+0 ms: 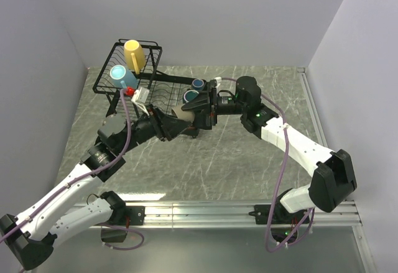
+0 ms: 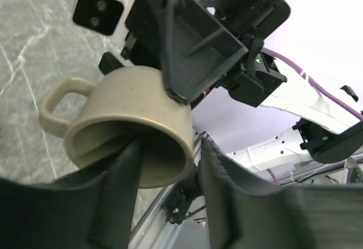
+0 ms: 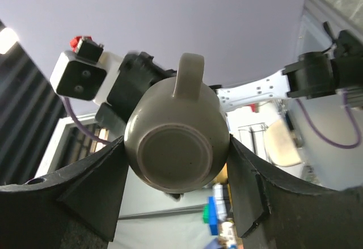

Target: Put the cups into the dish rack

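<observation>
Two arms: they meet tip to tip above the table (image 1: 217, 161), just in front of the dish rack (image 1: 102, 87), with one cup between them.
Olive-brown mug (image 2: 130, 101): it lies on its side in the air, mouth toward the left arm and base toward the right wrist camera. Its handle points up in that view, and it is not yet in the rack.
Right gripper (image 3: 176, 155): the jaws are spread wide around the mug's body, with a pad pressed against each flank. This hand carries the mug.
Left gripper (image 2: 170, 161): partly open. One finger (image 2: 122, 192) reaches inside the mug's mouth and the other stands outside the wall with a sliver of gap showing, so there is no pinch on the rim.
Raised basket (image 1: 155, 52): it holds the yellow mug (image 1: 134, 54) at the far side and the light blue mug (image 1: 119, 75) at the near left corner, mouth facing down.
Lower tray (image 1: 165, 89): two dark blue mugs (image 1: 198, 84) sit at its right end, mouths down, just behind the right gripper.
</observation>
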Action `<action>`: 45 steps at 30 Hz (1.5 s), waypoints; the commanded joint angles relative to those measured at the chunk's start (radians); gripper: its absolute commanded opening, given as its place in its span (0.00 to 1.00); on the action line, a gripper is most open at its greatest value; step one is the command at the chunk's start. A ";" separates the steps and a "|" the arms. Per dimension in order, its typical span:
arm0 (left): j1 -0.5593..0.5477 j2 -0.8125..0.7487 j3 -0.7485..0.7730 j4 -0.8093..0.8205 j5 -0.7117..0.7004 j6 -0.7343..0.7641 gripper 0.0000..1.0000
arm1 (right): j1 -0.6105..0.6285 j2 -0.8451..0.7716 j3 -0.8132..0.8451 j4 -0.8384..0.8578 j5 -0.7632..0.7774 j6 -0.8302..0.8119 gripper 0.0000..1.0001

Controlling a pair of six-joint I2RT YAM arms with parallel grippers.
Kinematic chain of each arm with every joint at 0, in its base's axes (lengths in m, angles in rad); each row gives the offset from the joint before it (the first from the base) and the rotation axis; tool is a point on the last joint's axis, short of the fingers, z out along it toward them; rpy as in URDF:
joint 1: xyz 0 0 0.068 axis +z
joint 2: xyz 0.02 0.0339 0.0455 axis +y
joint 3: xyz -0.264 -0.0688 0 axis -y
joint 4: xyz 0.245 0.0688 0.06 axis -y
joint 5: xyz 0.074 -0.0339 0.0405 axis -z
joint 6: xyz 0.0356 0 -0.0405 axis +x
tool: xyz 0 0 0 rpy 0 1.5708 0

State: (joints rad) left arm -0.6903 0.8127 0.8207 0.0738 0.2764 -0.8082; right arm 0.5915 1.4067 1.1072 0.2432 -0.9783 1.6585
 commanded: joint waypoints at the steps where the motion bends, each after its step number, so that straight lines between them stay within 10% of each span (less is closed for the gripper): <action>1: -0.005 -0.038 0.029 -0.104 0.014 0.000 0.52 | 0.011 -0.018 0.068 -0.016 -0.003 -0.071 0.00; 9: -0.003 -0.099 0.051 -0.242 0.026 0.000 0.99 | -0.027 -0.040 0.078 -0.218 -0.002 -0.251 0.00; 24: -0.003 -0.009 0.293 -0.574 -0.020 0.038 0.99 | -0.206 -0.100 0.258 -0.945 0.052 -1.066 0.00; 39: 0.055 0.520 0.766 -0.818 0.087 0.058 0.94 | -0.124 -0.311 0.246 -1.059 0.283 -1.304 0.00; 45: 0.055 0.498 0.732 -0.691 0.197 0.106 0.90 | -0.047 -0.318 0.310 -1.125 0.417 -1.381 0.00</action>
State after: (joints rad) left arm -0.6342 1.3727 1.5528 -0.6956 0.3748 -0.7433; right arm 0.5201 1.1088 1.3426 -0.8646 -0.6437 0.3462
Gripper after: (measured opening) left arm 0.907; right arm 0.703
